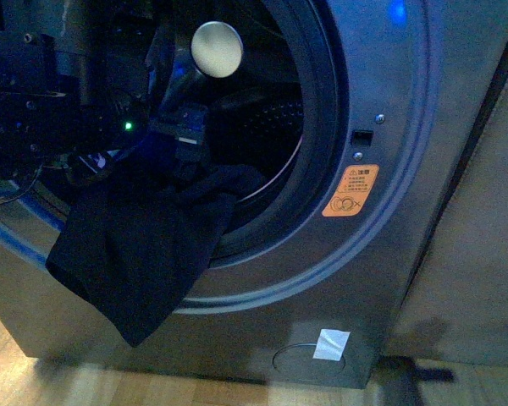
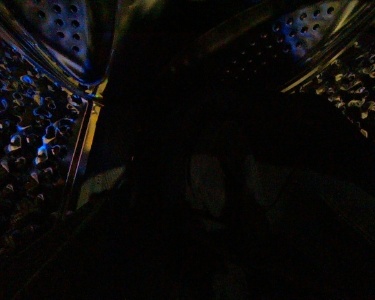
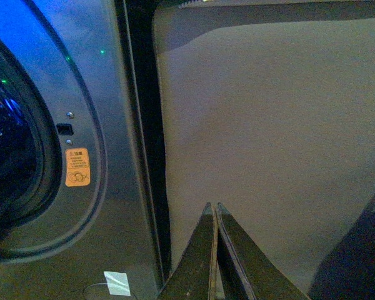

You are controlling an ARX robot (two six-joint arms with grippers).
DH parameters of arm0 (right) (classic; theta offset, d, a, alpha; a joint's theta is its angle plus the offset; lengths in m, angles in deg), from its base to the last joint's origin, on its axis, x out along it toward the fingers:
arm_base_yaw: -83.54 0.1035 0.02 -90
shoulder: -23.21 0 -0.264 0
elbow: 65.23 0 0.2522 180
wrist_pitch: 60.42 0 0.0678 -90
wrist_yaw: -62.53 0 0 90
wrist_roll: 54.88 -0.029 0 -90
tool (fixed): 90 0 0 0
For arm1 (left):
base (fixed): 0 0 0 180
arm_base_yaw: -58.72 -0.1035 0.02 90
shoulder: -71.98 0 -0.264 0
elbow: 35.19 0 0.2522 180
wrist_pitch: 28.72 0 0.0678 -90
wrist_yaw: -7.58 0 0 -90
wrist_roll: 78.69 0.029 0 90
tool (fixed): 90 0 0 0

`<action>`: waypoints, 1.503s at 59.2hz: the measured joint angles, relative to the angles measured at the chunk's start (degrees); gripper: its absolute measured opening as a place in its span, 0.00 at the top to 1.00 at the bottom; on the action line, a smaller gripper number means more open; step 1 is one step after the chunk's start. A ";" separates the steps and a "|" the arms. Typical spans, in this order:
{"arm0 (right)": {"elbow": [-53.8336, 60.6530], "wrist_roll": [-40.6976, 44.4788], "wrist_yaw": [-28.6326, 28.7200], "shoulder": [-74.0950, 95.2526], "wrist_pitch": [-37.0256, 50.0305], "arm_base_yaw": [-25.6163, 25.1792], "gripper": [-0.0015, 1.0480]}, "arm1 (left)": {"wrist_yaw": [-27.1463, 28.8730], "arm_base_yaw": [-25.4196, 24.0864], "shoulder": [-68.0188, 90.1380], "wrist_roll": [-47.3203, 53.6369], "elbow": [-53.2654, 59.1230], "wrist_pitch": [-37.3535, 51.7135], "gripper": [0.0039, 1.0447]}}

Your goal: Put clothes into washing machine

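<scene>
Wooden floor [image 1: 34, 381] runs along the bottom of the front view, and the grey washing machine [image 1: 381, 279] stands on it and fills most of the picture. Its big round hole has a thick black rim [image 1: 317, 110]. An orange sticker [image 1: 351, 190] sits on the grey front just right of the rim, and a small white label [image 1: 330, 342] sits low down near the floor. To the right of the machine is a plain grey panel [image 1: 474, 237], with a thin dark gap between them.

The dark blue clothes [image 1: 135, 245] hang over the bottom edge of the hole. Part lies inside the rim and a big flap hangs down outside, over the grey front. The flap's lowest corner stops above the floor. The right side of the hole is open, with the shiny drum [image 1: 271, 110] showing there.

The left arm [image 1: 34, 110] reaches into the hole from the left, above the clothes. Its gripper is inside, and I cannot tell if it is apart or together. The left wrist view is very dark; only the drum wall with little holes [image 2: 31, 131] shows.

In the right wrist view the right gripper [image 3: 215, 250] points at the grey panel, beside the machine. Its two fingers [image 3: 197, 256] are pressed together with nothing between them.
</scene>
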 joint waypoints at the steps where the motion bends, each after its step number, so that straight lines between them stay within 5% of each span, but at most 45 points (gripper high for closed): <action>1: 0.00 0.00 0.00 0.00 0.00 0.00 0.98 | -0.09 -0.02 -0.26 -0.02 0.35 0.00 0.06; 34: 0.00 0.00 0.00 0.00 0.00 0.00 0.98 | -12.22 -1.81 -34.60 -4.76 24.92 -2.84 0.06; 49: 0.00 0.00 0.00 0.00 0.00 0.00 0.98 | -12.68 -1.62 -50.60 -7.74 29.75 -8.02 0.06; 54: 0.00 0.00 0.00 0.00 0.00 0.00 0.98 | -0.13 -0.46 -57.13 -7.96 33.70 -8.11 0.21; 57: 0.00 0.00 0.00 0.00 0.00 0.00 0.98 | 2.82 -0.81 -60.72 -8.07 37.20 -6.78 0.31; 70: 0.00 0.00 0.00 0.00 0.00 0.00 0.98 | 0.90 -3.82 -67.36 -8.44 49.20 -3.58 0.71; 76: 0.00 0.00 0.00 0.00 0.00 0.00 0.98 | -0.39 -5.38 -71.95 -8.48 54.14 -2.78 0.96; 89: 0.00 0.00 0.04 0.00 0.00 0.00 0.98 | -5.55 -10.71 -80.76 -8.61 61.24 -4.17 0.97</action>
